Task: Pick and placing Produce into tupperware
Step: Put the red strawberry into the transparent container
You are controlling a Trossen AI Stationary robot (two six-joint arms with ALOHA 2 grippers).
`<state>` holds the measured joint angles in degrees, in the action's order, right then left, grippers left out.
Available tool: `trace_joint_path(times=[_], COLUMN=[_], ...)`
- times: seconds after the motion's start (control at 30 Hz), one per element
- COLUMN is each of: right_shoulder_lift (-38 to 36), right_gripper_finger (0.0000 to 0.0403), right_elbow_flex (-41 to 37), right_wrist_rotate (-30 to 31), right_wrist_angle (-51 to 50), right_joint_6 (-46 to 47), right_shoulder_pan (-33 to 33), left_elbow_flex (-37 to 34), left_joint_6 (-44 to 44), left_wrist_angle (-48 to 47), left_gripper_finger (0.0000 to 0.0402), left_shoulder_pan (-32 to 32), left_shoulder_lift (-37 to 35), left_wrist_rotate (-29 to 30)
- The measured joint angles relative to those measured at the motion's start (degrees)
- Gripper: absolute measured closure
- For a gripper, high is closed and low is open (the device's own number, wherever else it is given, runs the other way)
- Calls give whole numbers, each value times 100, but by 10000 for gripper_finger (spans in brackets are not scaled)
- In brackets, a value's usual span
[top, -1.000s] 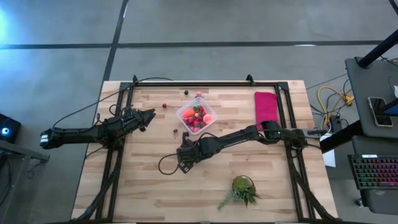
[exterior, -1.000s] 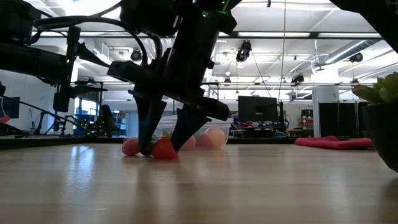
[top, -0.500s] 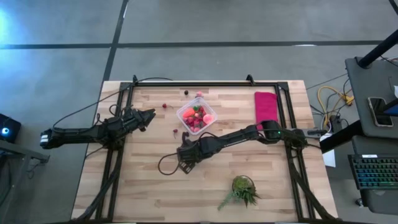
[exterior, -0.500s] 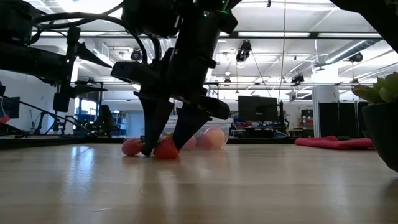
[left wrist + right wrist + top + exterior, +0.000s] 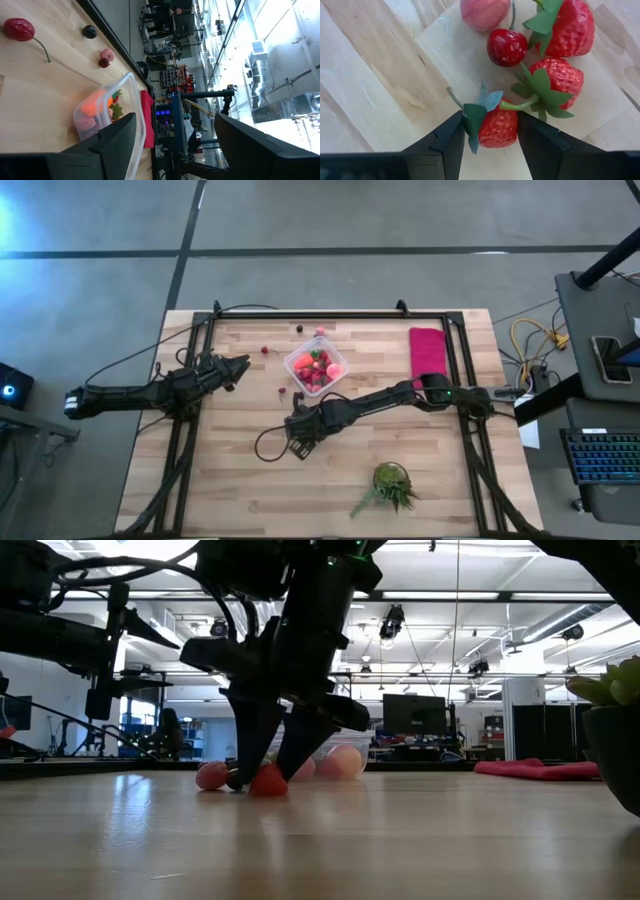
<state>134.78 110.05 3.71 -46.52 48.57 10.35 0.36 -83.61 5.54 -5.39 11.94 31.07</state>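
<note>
Wooden bench [image 5: 230, 470]: your right gripper's [image 5: 490, 131] fingers [image 5: 447, 140] are closing around a strawberry [image 5: 495, 125] beside the tupperware [image 5: 316, 367]. Your left gripper [image 5: 238, 366] waits, fingers apart.

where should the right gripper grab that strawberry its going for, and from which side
Across the red body of the strawberry, coming straight down from above. It lies on its side on the table with its green leaves and stem sticking out at one end, so the plump sides give the pads the most to press on. The right gripper already straddles it that way, a finger on either side.
</note>
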Motion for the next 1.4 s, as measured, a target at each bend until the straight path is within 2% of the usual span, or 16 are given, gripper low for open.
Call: trace_joint_path(times=[0.33, 0.57, 0.8, 0.9, 1.0, 1.1, 1.23, 1.4], right_shoulder_lift=[-4, -31, -61, -61, -76, -76, -77, -34], right_gripper_finger=[268, 270, 270, 271, 271, 271, 271, 271], right_elbow_flex=[213, 206, 735, 1172, 1750, 2248, 2505, 2394], right_wrist_rotate=[-90, -162, -6, 351, 935, 1256, 1270, 713], right_wrist_angle=[8, -22, -114, -563, -1360, -2193, -2558, -2878], right_joint_6=[-62, -79, -253, -485, -734, -903, -1172, -1318], right_shoulder_pan=[-1, -17, -35, -96, -260, -563, -1060, -1660], left_elbow_flex=[0, 0, 0, 0, 0, 0, 0, 0], left_joint_6=[2, 1, 2, 2, 2, 2, 2, 2], left_wrist_angle=[0, 0, -2, -2, -2, -2, 0, 4], left_gripper_finger=[146, 146, 146, 146, 146, 146, 146, 146], left_shoulder_pan=[-2, -2, -1, -1, -2, -1, -2, -2], left_shoulder_lift=[6, -8, -2, -2, -2, -2, 0, -2], left_wrist_rotate=[0, -2, -2, -2, -2, -1, 0, -1])
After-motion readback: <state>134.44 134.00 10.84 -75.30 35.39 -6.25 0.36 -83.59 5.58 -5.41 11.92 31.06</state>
